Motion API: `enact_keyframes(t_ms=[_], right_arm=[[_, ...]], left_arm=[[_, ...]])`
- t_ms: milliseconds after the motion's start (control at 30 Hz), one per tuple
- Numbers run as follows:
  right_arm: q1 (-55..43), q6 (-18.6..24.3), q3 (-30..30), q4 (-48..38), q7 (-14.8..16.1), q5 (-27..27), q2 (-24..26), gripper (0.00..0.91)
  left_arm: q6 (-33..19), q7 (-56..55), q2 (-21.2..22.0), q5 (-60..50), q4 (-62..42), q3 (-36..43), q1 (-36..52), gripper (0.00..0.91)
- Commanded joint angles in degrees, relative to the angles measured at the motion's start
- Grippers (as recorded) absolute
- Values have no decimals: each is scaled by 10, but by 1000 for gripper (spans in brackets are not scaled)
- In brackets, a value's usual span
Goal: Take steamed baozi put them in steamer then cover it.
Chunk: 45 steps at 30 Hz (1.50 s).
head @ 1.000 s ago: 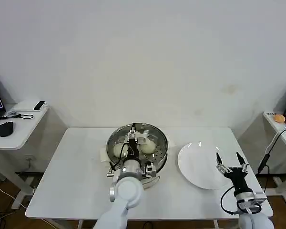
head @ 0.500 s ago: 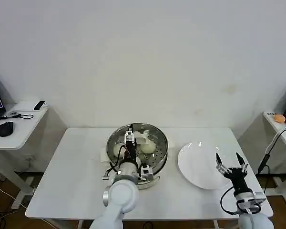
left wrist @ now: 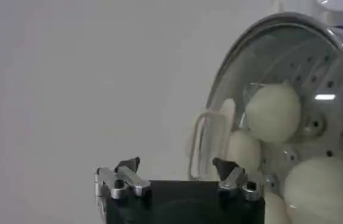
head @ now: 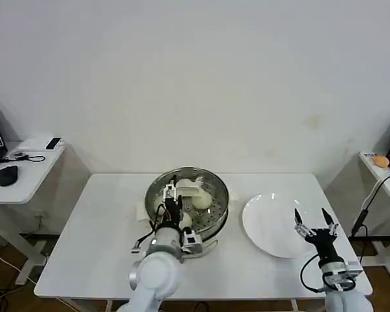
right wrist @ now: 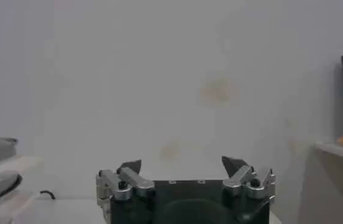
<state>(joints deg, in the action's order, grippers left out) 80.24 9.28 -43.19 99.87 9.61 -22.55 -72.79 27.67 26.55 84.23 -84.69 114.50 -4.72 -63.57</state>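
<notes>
1. My right tool (head: 314, 222) hangs nearest me at the front right of the white table (head: 104, 240), its two fingers spread wide with nothing between them, over the near edge of the flat white plate (head: 273, 224).
2. My left tool (head: 173, 200) sits over the near left part of the steamer (head: 187, 201), fingers parted and gripping nothing; its wrist camera shows the two fingertips (left wrist: 128, 165) apart, with the steamer's rim and the buns just beyond them.
3. The steamer, a shiny steel pot with a perforated tray, stands at the middle of the table, just left of the plate and apart from it.
4. The steamed baozi (head: 201, 201) lie inside on the tray, close together; from the wrist I count at least three smooth cream-white buns (left wrist: 273, 112), and cannot tell about a fourth.
5. The cover (head: 207, 246), its metal rim showing, lies on the table against the steamer's near side, mostly hidden by my left arm.
</notes>
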Motion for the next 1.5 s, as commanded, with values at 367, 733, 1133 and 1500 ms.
enact_keyframes(t_ms=[367,733,1133,1500], right_arm=[[6,-56,29,45,-30,-14,1,907],[5,-102,53,49,-76,-13,22,907],[8,-112,66,42,-76,12,15,907],[15,-150,78,47,-91,22,7,907]], left_arm=[[2,-87,-77,336,185,-173,-71,907],[-193,-268,-90,644,32,-337,-166,907],[-262,-300,-80,798,-29,-367,-245,907],[-252,-291,-64,831,-22,-365,-253,907]])
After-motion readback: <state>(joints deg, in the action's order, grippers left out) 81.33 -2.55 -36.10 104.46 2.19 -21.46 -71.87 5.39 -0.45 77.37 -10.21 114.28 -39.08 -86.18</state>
